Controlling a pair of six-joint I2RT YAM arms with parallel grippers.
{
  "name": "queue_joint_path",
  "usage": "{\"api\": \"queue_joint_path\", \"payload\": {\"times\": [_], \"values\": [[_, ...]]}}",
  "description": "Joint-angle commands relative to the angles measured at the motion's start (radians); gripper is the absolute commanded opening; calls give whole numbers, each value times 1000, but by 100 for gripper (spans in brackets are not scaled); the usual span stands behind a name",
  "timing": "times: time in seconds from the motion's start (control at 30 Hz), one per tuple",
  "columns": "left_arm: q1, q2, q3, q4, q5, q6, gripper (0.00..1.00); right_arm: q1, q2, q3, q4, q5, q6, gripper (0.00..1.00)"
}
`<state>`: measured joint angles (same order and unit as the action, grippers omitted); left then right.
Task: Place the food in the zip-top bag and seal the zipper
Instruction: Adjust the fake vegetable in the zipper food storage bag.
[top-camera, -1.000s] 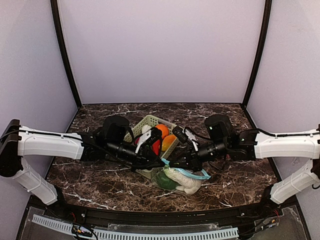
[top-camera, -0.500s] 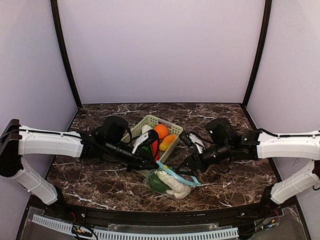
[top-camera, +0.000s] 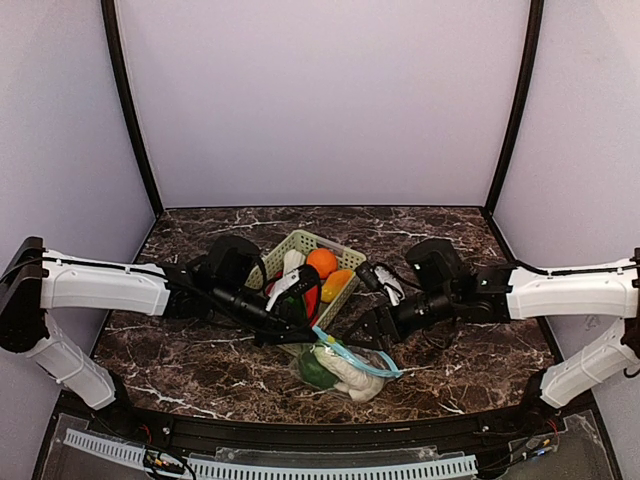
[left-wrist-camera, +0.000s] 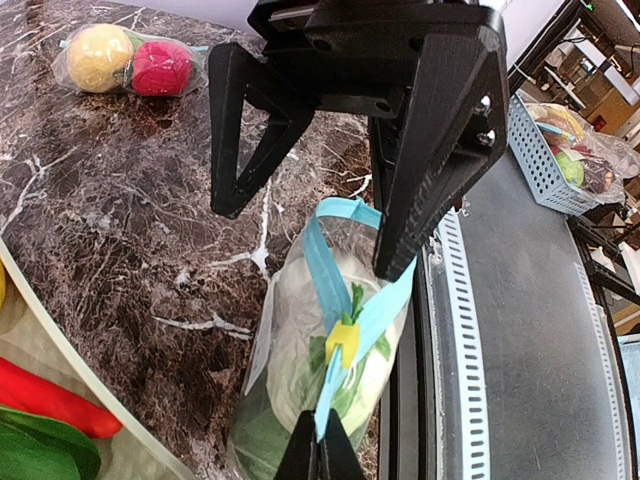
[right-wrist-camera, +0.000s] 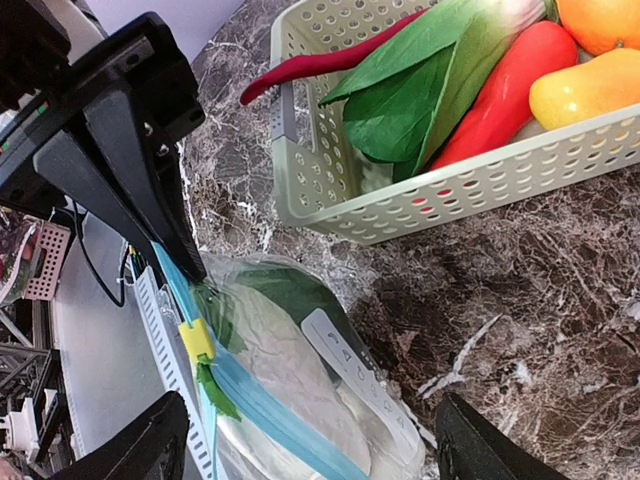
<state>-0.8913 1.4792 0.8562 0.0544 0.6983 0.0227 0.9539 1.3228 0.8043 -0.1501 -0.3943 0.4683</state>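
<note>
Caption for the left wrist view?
Left gripper pinches the blue zipper of the filled bag near its yellow slider; right gripper open beyond.

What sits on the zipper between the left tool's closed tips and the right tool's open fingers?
A yellow slider on the blue zipper, shown in the left wrist view.

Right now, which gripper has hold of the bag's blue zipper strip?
The left gripper: its jaws are shut on the blue zipper strip beside the yellow slider. The right gripper stands open over the bag, holding nothing.
</note>
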Motion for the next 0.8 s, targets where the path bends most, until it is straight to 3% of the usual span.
{"api": "queue_joint_path", "payload": {"times": [0.0,0.77], "values": [[-4,-3,3,-16,5,10,1,17,37,-20,31,-15,-2,83],[-5,-33,-51,71,10,-52,1,33,191,-42,52,31,68,82]]}}
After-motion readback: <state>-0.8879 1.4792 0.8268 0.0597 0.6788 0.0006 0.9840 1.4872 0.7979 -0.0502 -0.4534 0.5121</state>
